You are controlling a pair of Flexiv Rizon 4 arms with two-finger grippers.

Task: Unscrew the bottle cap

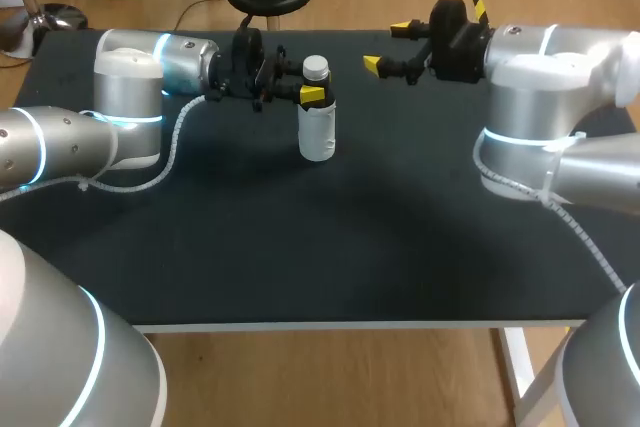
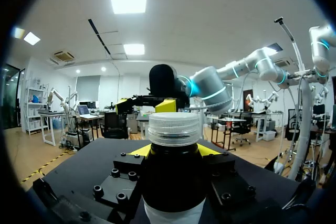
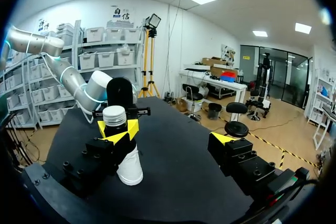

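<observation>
The left tool [image 1: 315, 93] is closed on the dark neck of a white bottle [image 1: 317, 135]. Its yellow fingertips [image 2: 139, 151] press against the neck from both sides, just under the ribbed, clear cap [image 2: 174, 128]. The bottle stands on the black bench [image 1: 300, 247], with its white body showing below the fingers and the cap rising above them, still seated on the neck. The left arm lies low and level over the bench, so the tool meets the bottle from the side. The right tool [image 1: 387, 46] is held above the bench on the far side of the bottle, well apart from it and facing it. Its two fingers are spread wide with nothing between them. In the right wrist view, the bottle stands ahead of that tool, in line with one finger rather than with the gap.
</observation>
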